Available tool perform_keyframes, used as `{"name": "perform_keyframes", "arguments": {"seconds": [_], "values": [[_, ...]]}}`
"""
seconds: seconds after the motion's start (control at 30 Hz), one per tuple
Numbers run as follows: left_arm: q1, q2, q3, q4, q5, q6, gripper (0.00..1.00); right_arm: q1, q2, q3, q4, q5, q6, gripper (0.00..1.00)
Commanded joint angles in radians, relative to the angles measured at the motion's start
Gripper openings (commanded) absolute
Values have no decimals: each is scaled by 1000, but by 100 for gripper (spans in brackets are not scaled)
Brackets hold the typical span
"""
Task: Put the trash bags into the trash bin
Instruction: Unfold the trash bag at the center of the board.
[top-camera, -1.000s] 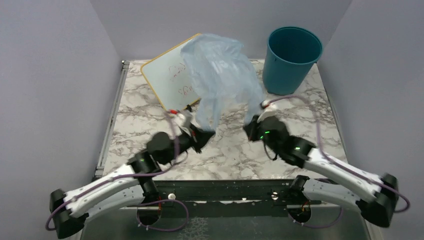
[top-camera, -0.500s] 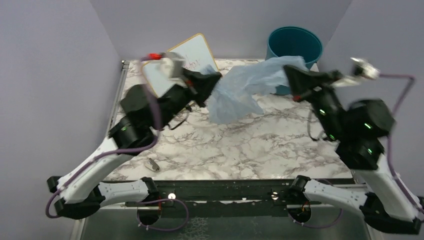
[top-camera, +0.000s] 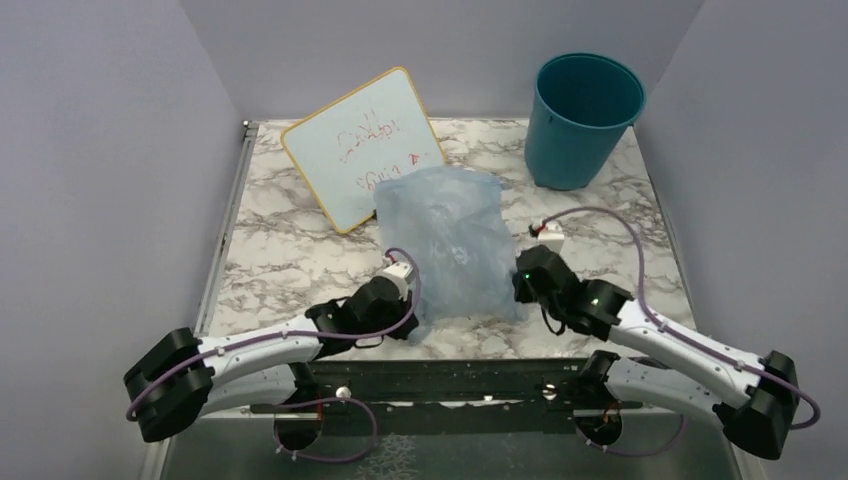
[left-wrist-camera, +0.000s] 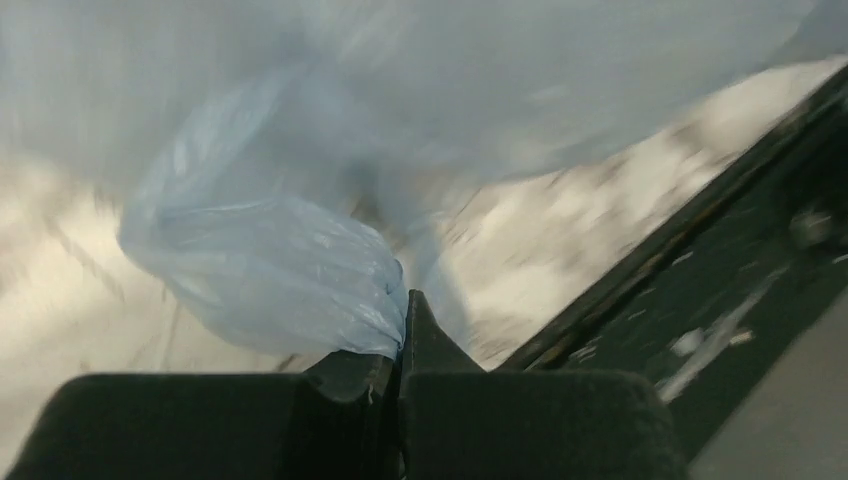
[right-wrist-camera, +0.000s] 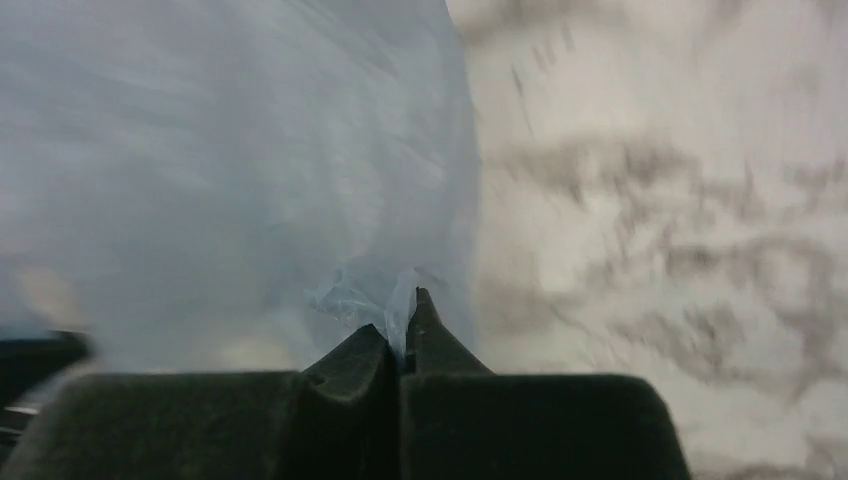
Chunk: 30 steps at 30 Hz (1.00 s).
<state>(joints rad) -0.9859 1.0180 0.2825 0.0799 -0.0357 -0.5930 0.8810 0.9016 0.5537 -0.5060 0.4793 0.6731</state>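
The pale-blue trash bag is spread out by the desk's near edge, one corner pinched tight in the left claw and the other in the right claw. The trash bin is parked upright at the far right corner, well apart from it.

From here the trash bag reads as thin, translucent pale-blue film, crinkled and faintly shiny along its folds. The trash bin looks like smooth teal plastic, fairly matt. The worktop has a smooth marble-patterned finish. The whiteboard is glossy white with a pale yellow edge. The left gripper and right gripper are both matt black plastic.
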Motion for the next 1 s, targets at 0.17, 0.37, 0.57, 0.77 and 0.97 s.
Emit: {"name": "perform_keyframes", "arguments": {"seconds": [0.17,0.37,0.57,0.77,0.97], "values": [[-2,13,1211,-311,-120,497,1,-2,39,1071,139,-10,-527,1],[-2,-315,773,-9,-81,422,8,-1,-282,498,313,43,-439,1],[-12,-325,4,153,98,-79,0,-1,-160,0,-119,53,247,1],[-16,-283,341,-51,-147,133,0,-2,-193,320,169,73,-162,0],[-16,-83,1173,-295,-97,504,1,-2,-42,980,203,-28,-521,1]]}}
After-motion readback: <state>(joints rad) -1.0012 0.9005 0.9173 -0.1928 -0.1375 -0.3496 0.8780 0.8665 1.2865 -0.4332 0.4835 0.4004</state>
